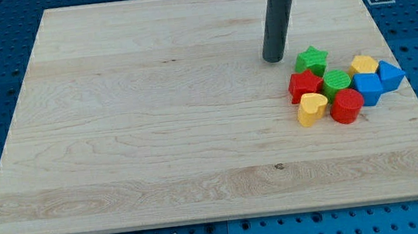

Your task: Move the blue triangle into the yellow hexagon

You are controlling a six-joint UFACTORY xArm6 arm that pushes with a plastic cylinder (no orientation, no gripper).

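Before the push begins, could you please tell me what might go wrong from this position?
My tip stands up-left of the cluster, with the green star between it and the blue triangle; a direct push would likely scatter blocks. The triangle already sits close beside the yellow hexagon near the board's right edge, so overshooting may push it off.

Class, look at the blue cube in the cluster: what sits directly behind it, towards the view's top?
Behind the blue cube sits the yellow hexagon, touching it. Only the hexagon's top and upper sides show; its lower front is covered by the cube. My tip stands apart, left of the cluster.
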